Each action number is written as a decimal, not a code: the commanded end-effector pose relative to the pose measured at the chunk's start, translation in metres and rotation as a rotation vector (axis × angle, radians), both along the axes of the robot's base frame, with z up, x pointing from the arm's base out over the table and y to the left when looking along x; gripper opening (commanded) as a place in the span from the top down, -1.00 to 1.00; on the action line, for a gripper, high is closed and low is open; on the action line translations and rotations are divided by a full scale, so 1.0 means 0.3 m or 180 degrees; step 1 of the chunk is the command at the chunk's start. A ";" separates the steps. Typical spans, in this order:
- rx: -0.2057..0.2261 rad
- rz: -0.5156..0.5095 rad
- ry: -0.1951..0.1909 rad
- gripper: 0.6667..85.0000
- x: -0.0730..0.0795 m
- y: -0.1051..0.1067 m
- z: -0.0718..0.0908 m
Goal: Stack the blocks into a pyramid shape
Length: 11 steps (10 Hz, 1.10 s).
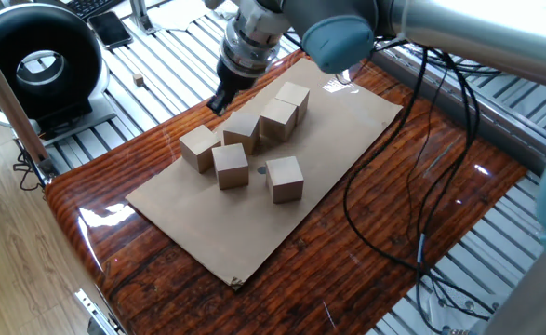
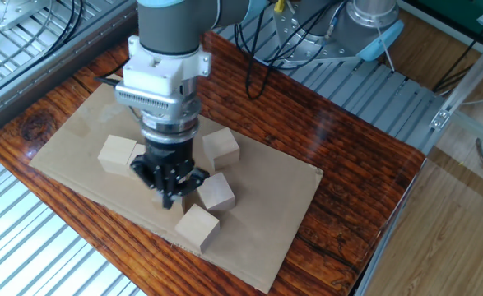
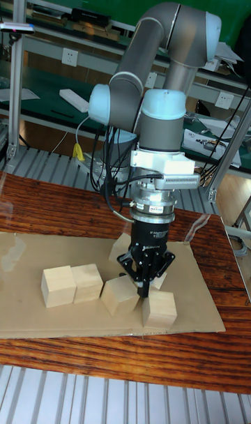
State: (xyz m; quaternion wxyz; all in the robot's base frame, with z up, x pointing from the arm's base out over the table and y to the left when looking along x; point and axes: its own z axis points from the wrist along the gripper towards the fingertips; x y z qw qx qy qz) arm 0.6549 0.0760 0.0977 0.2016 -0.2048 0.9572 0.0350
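Note:
Six tan wooden blocks lie flat on the cardboard sheet (image 1: 347,130), none on top of another. Two touch at the far end (image 1: 293,96) (image 1: 277,117), a third (image 1: 242,130) sits beside them, and three more (image 1: 198,147) (image 1: 231,166) (image 1: 286,179) lie nearer. My gripper (image 1: 219,102) (image 2: 169,200) (image 3: 144,290) hangs over the group, its fingers drawn together to a point and holding nothing. In the other fixed view it hides one block and part of another (image 2: 146,162). I see the blocks (image 3: 58,285) (image 3: 160,308) from the side in the tall view.
The cardboard rests on a glossy wooden tabletop (image 1: 161,279) with metal slats around it. A black round device (image 1: 35,60) stands at the left. A tiny wooden cube (image 1: 139,80) lies on the slats. Black cables (image 1: 412,186) trail across the table's right side.

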 end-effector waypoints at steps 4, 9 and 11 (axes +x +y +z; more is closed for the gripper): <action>0.0049 0.0115 -0.0085 0.99 0.092 -0.007 -0.042; -0.0010 0.0237 0.0495 0.99 -0.036 -0.024 -0.154; -0.0039 0.0272 0.0574 0.99 -0.057 -0.029 -0.165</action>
